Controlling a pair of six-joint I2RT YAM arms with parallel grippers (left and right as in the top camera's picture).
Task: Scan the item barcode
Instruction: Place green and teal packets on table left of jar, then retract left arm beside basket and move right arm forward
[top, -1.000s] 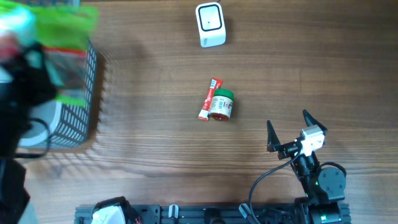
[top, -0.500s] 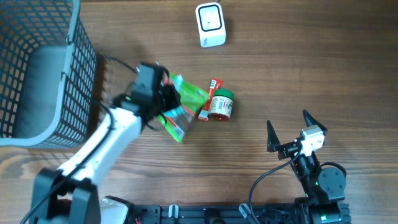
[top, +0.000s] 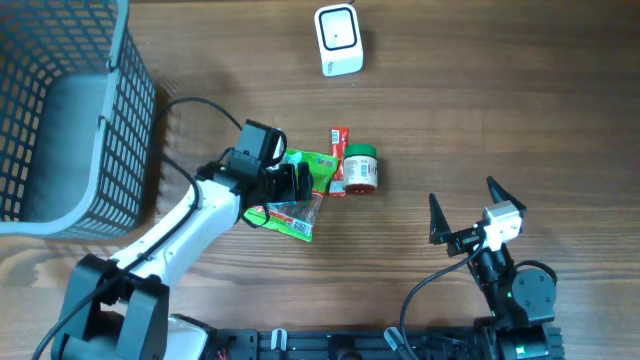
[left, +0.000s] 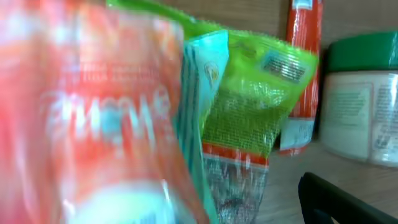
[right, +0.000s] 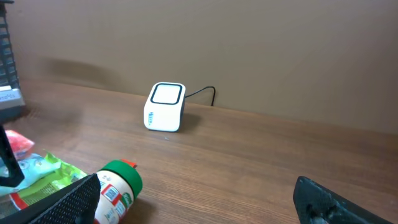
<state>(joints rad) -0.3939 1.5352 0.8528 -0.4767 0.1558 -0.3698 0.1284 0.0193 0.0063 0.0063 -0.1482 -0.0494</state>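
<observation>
Green packet (top: 295, 215) just off the centre of the bench (top: 500, 100), toward 9 o'clock, lying flat with its upper part under the left claw (top: 292, 182). Left claw spread open over it, clamping nothing. From the left wrist, only one finger (left: 342, 199) visible, at 4 o'clock of the frame, clear of the packet with bare wood between. Other finger hidden behind a blurred red-and-white stretch of wrapper close to the lens; contact there impossible to tell. Printed label showing on the packet's green mesh end.

Red stick pack (top: 339, 160) at 2 o'clock of the packet, touching its green corner, laid along the 12-to-6 line. Jar (top: 360, 170) with a green lid just beside the stick at its 3 o'clock, on its side, lid toward 12 o'clock.

White scanner (top: 338, 40) at 12 o'clock of the bench, well apart from the packet, a dark cable (right: 202, 93) behind it. Grey basket (top: 60, 110) at 10 o'clock, near the left arm's elbow.

Right claw (top: 462, 192) at 4 o'clock of the bench, fingers wide apart, holding nothing, well apart from the jar.
</observation>
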